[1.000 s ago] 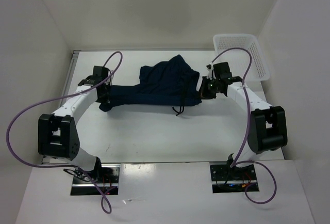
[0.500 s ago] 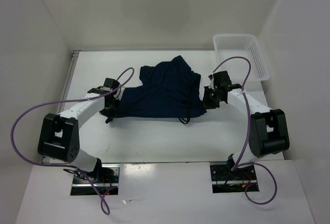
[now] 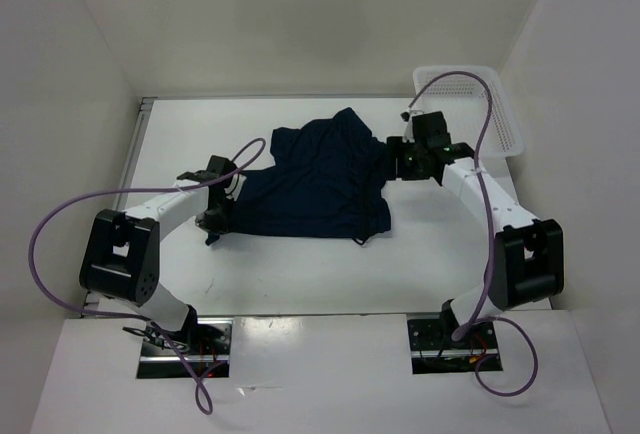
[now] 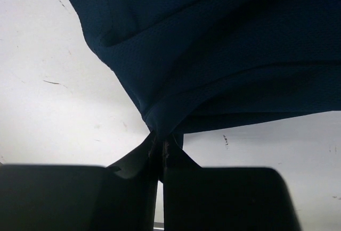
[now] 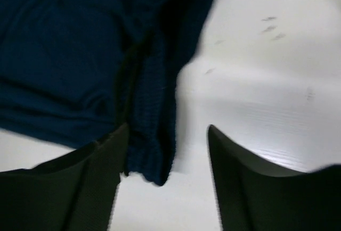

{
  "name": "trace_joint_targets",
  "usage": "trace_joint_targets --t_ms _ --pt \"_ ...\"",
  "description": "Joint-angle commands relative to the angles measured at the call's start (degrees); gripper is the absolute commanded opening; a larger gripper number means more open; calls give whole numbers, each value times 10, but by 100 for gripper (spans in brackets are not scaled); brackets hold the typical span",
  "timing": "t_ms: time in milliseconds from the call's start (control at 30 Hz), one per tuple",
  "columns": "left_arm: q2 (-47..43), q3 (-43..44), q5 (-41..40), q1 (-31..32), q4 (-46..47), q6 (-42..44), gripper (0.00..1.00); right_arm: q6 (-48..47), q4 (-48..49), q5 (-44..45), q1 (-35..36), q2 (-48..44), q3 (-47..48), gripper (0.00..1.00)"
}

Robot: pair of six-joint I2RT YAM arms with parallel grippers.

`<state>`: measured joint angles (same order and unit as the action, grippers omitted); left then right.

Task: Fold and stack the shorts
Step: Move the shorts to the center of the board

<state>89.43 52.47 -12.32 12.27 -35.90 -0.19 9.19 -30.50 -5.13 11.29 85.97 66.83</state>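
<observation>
Navy shorts (image 3: 320,189) – plain | left gripper (image 4: 162,154) pinched on hem | right gripper (image 5: 168,130) spread wide, holding nothing

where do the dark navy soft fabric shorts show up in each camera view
top external: dark navy fabric shorts at centre, slightly above the middle.
left wrist: shorts fill the top, corner pinched by the left gripper.
right wrist: shorts upper left, waistband corner below the open right gripper.
shared landmark: white tabletop underneath.
</observation>
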Motion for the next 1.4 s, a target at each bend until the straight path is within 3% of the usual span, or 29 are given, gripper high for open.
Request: trace_joint_targets --t_ms 0,133,233,333,467,533,1133,1167,1300,1367 --pt "2 -3 -15 1 0 2 8 -30 0 -51 76 -21 -9 63" --pt "2 -3 -44 1 -11 2 14 -41 6 -40 148 -5 -20 53" --pt "-10 -8 -44 1 -11 2 24 -35 13 -23 160 32 2 53" --pt "-10 -8 -38 1 -16 2 26 -36 18 -10 160 65 19 53" --pt "-10 -8 -32 1 -22 2 26 -36 6 -10 160 82 16 54" --pt "-10 -3 -32 1 -22 2 26 -36 6 -10 160 82 -5 59" --pt "1 13 -32 1 -27 2 26 -12 12 -64 160 116 -50 59" --pt "1 13 -32 1 -27 2 26 -12 12 -69 160 116 -50 58" --pt "1 13 -32 1 -27 2 26 -12 12 -108 160 116 -30 31" --pt "1 13 -32 1 -27 2 26 -7 18 -108 167 111 -17 23"
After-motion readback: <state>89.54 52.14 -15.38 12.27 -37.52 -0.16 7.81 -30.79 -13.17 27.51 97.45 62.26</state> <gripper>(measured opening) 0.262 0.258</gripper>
